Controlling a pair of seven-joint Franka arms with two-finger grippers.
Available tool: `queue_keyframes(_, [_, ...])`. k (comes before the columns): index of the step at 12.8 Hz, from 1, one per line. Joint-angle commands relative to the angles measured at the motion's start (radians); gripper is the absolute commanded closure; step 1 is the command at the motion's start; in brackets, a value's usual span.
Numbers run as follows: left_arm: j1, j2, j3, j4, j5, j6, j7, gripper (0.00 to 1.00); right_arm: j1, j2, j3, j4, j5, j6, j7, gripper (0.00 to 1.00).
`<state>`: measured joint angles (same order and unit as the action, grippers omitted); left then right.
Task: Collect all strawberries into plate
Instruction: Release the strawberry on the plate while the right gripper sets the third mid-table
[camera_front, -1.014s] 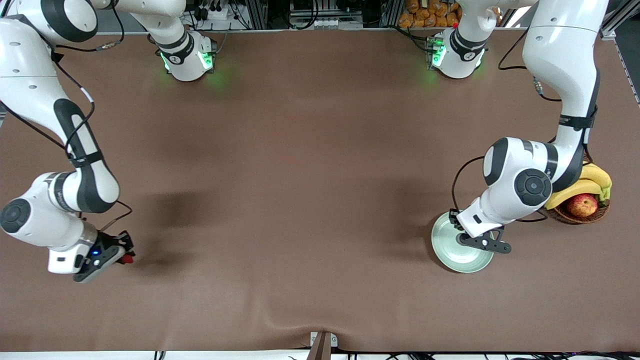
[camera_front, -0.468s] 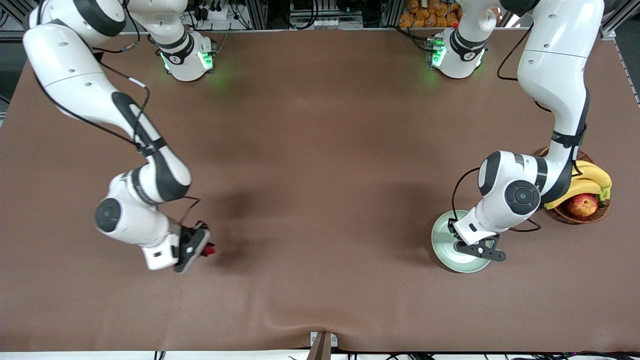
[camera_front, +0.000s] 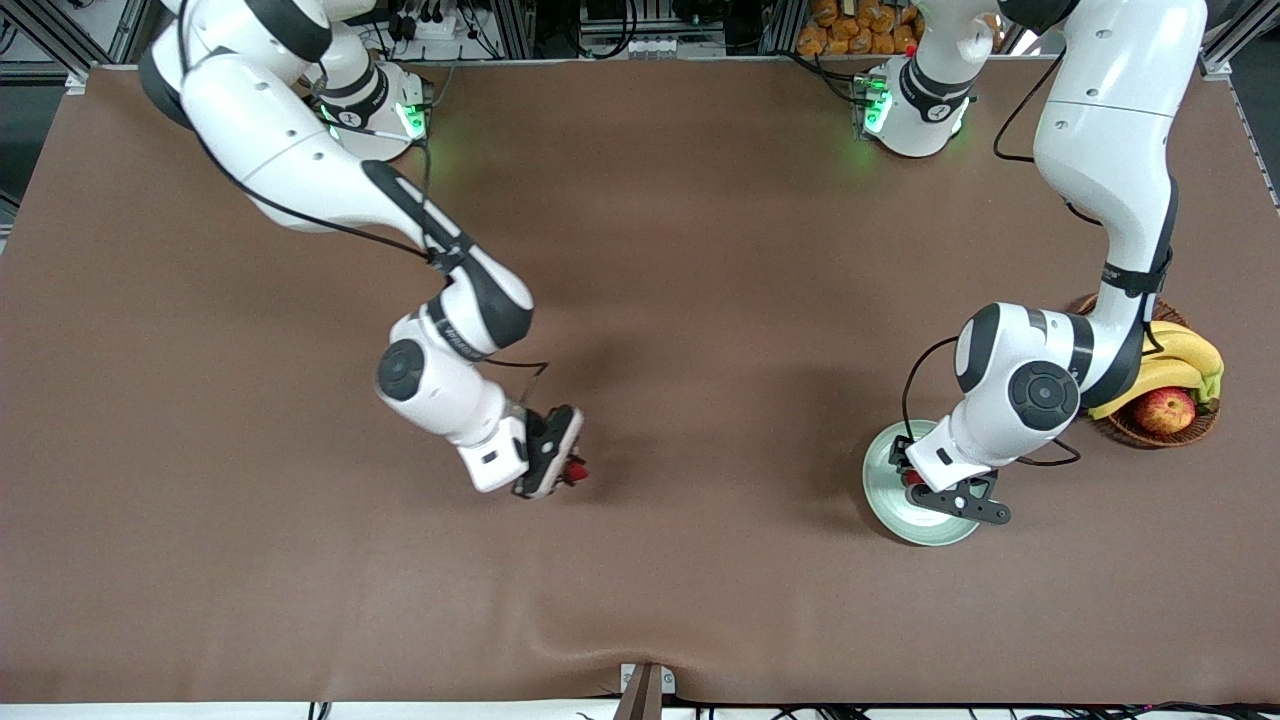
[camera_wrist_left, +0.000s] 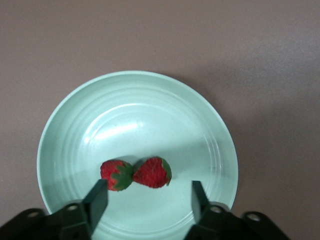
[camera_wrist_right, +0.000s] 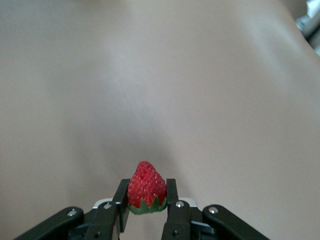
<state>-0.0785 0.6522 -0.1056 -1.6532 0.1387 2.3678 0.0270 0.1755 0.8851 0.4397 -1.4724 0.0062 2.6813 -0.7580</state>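
A: R gripper (camera_front: 572, 468)?
B: Clenched on one strawberry (camera_wrist_right: 146, 194), up over mid-table, toward the camera-side edge.
A: L gripper (camera_wrist_left: 149, 200)?
B: Jaws released, over the plate (camera_wrist_left: 70, 130) at L arm's end; two strawberries (camera_wrist_left: 135, 173) in it, touching.

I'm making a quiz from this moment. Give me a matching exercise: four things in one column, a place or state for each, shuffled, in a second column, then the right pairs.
Things:
1. left pincer
2. right pincer
3. two strawberries
4. apple

Places or states:
A. in the wicker basket with the bananas
B. lying side by side in the mint-green plate
C. open, over the plate
D. shut on a single strawberry, over the bare brown table

Pairs: 1-C, 2-D, 3-B, 4-A
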Motion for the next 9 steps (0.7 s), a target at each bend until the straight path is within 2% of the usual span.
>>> queue_keyframes(1, [0.006, -0.003, -0.008, 0.012, 0.016, -0.002, -0.01, 0.08, 0.068, 0.098, -0.007, 0.113, 0.017, 0.04, -0.012, 1.0])
queue_keyframes(3, [0.008, -0.006, -0.008, 0.012, 0.016, -0.002, -0.009, 0.08, 0.128, 0.129, -0.039, 0.147, 0.018, 0.078, -0.012, 0.98])
queue_keyframes(4, [0.008, -0.006, -0.008, 0.015, 0.016, -0.002, -0.009, 0.05, 0.159, 0.133, -0.062, 0.158, 0.018, 0.081, -0.012, 0.92])
queue_keyframes(6, [0.006, -0.016, -0.012, 0.018, 0.016, -0.002, -0.01, 0.05, 0.221, 0.158, -0.1, 0.184, 0.018, 0.083, -0.011, 0.91])
queue_keyframes(7, [0.006, -0.02, -0.016, 0.018, 0.015, -0.004, -0.012, 0.04, 0.246, 0.167, -0.12, 0.199, 0.018, 0.083, -0.009, 0.84])
queue_keyframes(8, [0.005, -0.022, -0.019, 0.018, 0.013, -0.004, -0.015, 0.04, 0.26, 0.169, -0.134, 0.205, 0.018, 0.083, -0.009, 0.6])
queue_keyframes(9, [0.0, -0.026, -0.019, 0.018, 0.013, -0.006, -0.016, 0.04, 0.265, 0.169, -0.139, 0.205, 0.018, 0.083, -0.009, 0.01])
